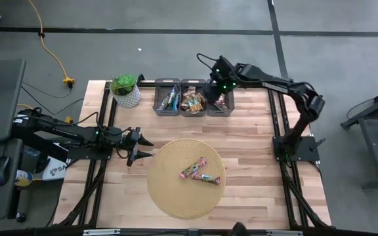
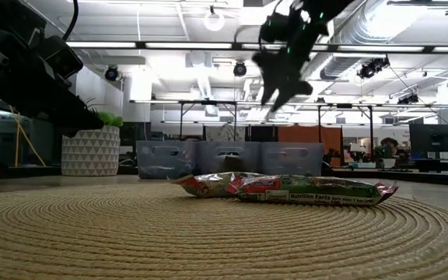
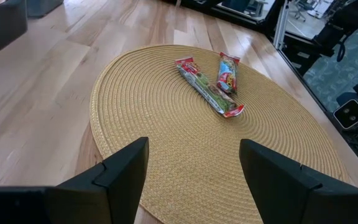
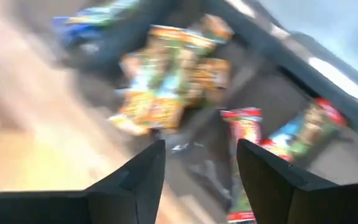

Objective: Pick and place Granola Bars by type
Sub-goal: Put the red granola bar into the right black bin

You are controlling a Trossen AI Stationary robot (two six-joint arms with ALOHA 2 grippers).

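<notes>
Two granola bars [image 2: 286, 188], one reading "Nutrition Facts", lie on mat [image 1: 176, 196]; left gripper [image 1: 141, 149] gapes; right gripper [image 1: 219, 92] parted, empty.

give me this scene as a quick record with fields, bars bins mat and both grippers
mat: round woven mat on the wooden table
bars on mat: two red/green bars, touching
bins: three grey bins in a row at the far edge, holding blue, brown and red bars
right gripper: open, above the right-hand bin, empty
left gripper: open, empty, beside the mat's left edge
plant: left of the bins
</notes>
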